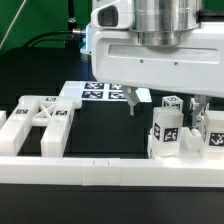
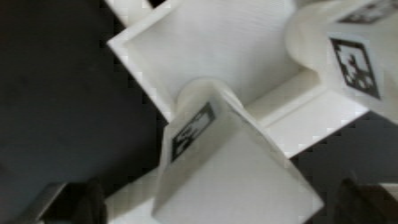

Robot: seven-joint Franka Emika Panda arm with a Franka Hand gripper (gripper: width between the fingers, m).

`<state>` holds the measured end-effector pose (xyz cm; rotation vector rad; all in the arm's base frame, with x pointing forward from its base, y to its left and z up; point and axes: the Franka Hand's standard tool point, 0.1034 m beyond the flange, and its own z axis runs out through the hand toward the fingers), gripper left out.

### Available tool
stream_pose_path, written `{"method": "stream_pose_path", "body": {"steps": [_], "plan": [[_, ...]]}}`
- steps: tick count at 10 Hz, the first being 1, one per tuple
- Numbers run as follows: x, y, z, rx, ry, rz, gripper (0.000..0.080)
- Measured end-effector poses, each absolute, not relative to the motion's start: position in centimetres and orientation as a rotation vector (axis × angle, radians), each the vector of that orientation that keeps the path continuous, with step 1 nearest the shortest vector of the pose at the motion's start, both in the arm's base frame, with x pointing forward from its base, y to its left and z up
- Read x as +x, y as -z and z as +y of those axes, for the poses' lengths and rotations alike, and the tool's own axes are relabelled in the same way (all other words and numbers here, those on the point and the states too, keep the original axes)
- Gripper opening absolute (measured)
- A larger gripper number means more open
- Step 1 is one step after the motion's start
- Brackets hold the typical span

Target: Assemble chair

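My gripper [image 1: 165, 110] hangs over the table at the exterior view's right, jaws open wide. Its dark fingertips [image 1: 131, 103] straddle a chunky white chair block [image 1: 166, 130] with black-and-white tags, which stands upright just behind the front rail. In the wrist view the gripper [image 2: 214, 207] shows only as dark fingers [image 2: 64, 204] at the frame's corners, with a narrow gap to the tagged white part [image 2: 222, 160] between them. A flat white slab [image 2: 205, 60] and a tagged post [image 2: 350, 62] lie beyond it. Notched chair blocks [image 1: 40, 120] lie at the exterior view's left.
The marker board [image 1: 100, 92] lies flat behind the gripper. A long white rail [image 1: 110, 172] runs along the front of the black table. A second tagged white block [image 1: 213, 135] stands right beside the straddled one, at the exterior view's right edge.
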<state>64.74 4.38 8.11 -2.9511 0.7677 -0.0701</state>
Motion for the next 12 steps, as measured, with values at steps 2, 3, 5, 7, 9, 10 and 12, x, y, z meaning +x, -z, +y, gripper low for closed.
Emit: {"method": "stream_pose_path", "body": {"steps": [2, 3, 5, 7, 9, 10, 12], "plan": [[64.73, -8.13, 4.45, -3.067, 0.085, 0.381, 0.0648], [64.75, -8.14, 4.64, -3.086, 0.089, 0.256, 0.0648], [64.75, -8.14, 4.70, -3.100, 0.093, 0.058, 0.0648], [64.76, -8.13, 4.61, -3.103, 0.097, -0.141, 0.0648], [64.73, -8.08, 4.49, -3.104, 0.096, -0.165, 0.0378], [64.72, -8.05, 4.49, -3.104, 0.095, -0.157, 0.0378], [64.72, -8.04, 4.47, -3.105, 0.094, -0.120, 0.0288]]}}
